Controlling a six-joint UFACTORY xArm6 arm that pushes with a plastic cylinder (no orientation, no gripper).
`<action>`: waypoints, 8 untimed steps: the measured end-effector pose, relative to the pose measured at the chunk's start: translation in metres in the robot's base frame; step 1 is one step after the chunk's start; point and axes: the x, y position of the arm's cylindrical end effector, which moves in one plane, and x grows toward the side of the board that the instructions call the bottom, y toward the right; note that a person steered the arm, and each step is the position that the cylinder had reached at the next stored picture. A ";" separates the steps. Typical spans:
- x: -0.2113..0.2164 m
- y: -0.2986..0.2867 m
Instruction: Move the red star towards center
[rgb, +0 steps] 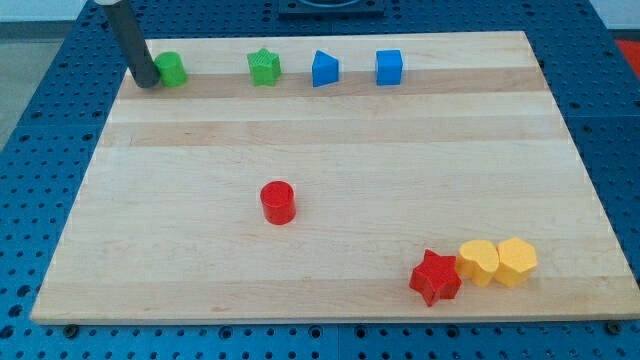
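The red star lies near the view's bottom right of the wooden board, touching a yellow block on its right. My tip rests at the board's top left, right beside the left side of a green cylinder. The tip is far from the red star, across the whole board.
A second yellow hexagon-like block sits right of the first. A red cylinder stands left of centre. Along the top edge are a green star, a blue triangular block and a blue cube.
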 end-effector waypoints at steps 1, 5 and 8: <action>0.004 0.021; 0.148 0.000; 0.229 0.091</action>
